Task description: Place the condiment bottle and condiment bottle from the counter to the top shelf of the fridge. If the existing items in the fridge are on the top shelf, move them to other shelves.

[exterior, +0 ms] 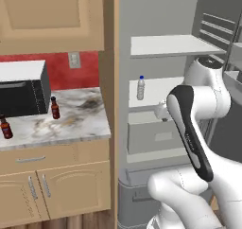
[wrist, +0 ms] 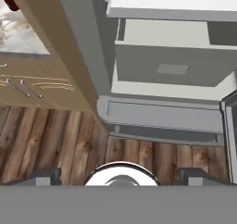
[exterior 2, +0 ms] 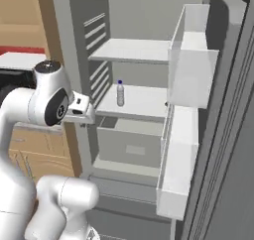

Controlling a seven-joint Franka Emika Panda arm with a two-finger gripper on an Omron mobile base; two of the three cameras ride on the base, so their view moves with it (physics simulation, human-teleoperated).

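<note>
- Gripper (wrist: 119, 177) hung fingers wide apart, nothing held, aimed down at the wood floor (wrist: 51, 144) in front of the fridge (exterior: 160, 15).
- Both condiment bottles (exterior: 55, 108) (exterior: 5, 127) sat upright on the counter (exterior: 75, 124), well apart, near the black microwave (exterior: 23, 93).
- Water bottle (exterior 2: 120, 93) stood on the lower shelf (exterior 2: 144, 102), below the top shelf (exterior 2: 134, 50).
- Grey drawer (wrist: 171, 68) sat under that shelf.

Glossy white rounded arm (exterior: 203, 105) with dark joints.

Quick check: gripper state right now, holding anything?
Gripper: open, jaws wide apart, holding nothing.
</note>
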